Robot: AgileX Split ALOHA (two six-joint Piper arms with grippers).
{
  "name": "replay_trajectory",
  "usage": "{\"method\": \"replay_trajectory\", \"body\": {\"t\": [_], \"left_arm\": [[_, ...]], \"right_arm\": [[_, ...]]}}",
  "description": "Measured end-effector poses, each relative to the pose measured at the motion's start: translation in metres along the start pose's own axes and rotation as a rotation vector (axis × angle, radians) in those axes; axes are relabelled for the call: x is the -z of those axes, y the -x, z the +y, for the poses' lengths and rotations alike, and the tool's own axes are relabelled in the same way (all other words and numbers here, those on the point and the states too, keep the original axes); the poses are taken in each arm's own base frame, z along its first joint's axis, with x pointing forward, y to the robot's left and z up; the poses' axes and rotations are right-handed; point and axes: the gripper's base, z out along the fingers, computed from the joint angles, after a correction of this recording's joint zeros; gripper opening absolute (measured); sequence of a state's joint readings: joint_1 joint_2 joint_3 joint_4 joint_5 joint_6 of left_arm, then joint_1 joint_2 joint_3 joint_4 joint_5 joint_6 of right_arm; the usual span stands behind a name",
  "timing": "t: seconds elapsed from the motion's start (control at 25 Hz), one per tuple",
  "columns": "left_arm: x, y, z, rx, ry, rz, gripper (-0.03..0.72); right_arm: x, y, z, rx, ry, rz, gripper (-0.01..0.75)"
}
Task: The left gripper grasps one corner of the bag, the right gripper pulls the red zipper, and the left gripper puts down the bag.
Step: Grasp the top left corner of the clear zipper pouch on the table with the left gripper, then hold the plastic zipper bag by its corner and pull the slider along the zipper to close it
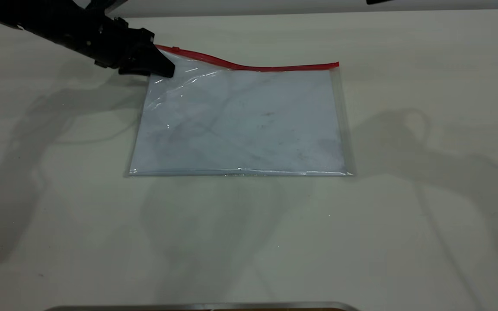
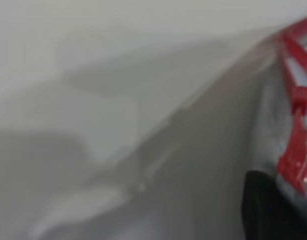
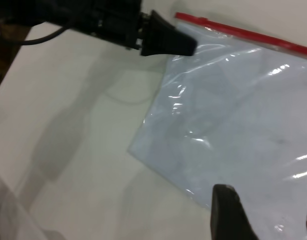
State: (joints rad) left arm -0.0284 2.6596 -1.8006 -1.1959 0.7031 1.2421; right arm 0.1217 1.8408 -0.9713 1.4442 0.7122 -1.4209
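Note:
The bag (image 1: pixel 240 121) lies flat on the white table with its red zipper (image 1: pixel 249 67) along the far edge. A small slider tab (image 1: pixel 175 49) sits near the zipper's left end. My left gripper (image 1: pixel 158 69) is shut on the bag's far-left corner, which is raised a little off the table. In the left wrist view a black finger (image 2: pixel 268 210) sits against the zipper (image 2: pixel 293 75). My right gripper (image 3: pixel 268 215) is open and hovers above the bag (image 3: pixel 243 115). That view also shows the left gripper (image 3: pixel 186 45) and zipper (image 3: pixel 243 32). The right gripper is outside the exterior view.
The table (image 1: pixel 404 216) stretches wide on every side of the bag. A metal edge (image 1: pixel 197 307) runs along the near border. A black sliver (image 1: pixel 378 1) shows at the far right top.

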Motion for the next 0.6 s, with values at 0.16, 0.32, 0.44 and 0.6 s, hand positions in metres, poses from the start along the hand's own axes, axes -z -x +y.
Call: {"method": "replay_trajectory", "body": {"t": [0.16, 0.32, 0.44, 0.6], "left_arm": [[0.011, 0.009, -0.016, -0.125, -0.092, 0.007, 0.052], [0.019, 0.011, -0.035, -0.18, -0.243, 0.039, 0.052], [0.019, 0.005, -0.043, -0.208, -0.32, 0.099, 0.052], [0.012, -0.005, -0.051, -0.285, -0.333, 0.226, 0.052]], "right_arm": [[-0.01, 0.014, -0.005, 0.048, 0.038, -0.014, 0.415], [-0.031, 0.035, -0.019, 0.074, 0.099, -0.028, 0.415], [-0.059, 0.044, -0.029, 0.09, 0.188, -0.018, 0.415], [-0.103, 0.05, -0.03, 0.137, 0.292, 0.007, 0.415]]}}
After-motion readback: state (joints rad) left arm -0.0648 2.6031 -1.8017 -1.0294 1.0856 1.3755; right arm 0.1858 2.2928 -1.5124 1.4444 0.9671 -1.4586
